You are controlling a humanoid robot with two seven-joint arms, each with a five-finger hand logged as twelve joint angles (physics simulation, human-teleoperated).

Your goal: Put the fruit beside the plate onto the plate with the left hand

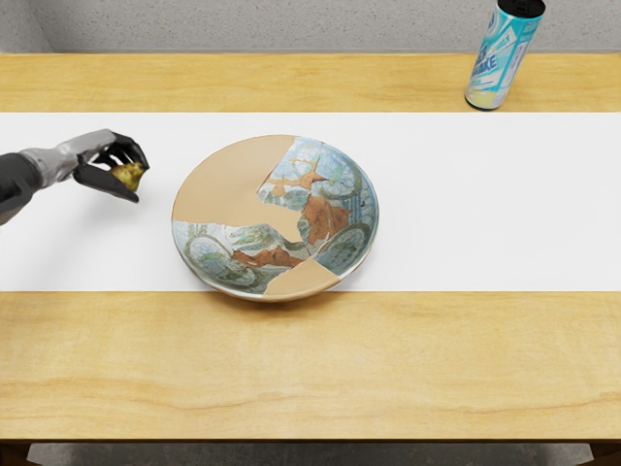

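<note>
The left hand [110,163] comes in from the left edge, its dark fingers curled around a small yellow-brown fruit [128,174], which shows between thumb and fingertips. What kind of fruit it is cannot be told at this size. Hand and fruit sit at about nine o'clock from the plate [221,175], near its rim but apart from it. Whether the fruit touches the surface below cannot be told.

The plate is a shallow round dish with tan patches and a blue-green and rust pattern. It lies on a white strip [485,204] that runs across the wooden worktop [310,359]. At about two o'clock from the plate, well apart, a light blue drink can [502,53] stands tilted on the wood near the far edge.
</note>
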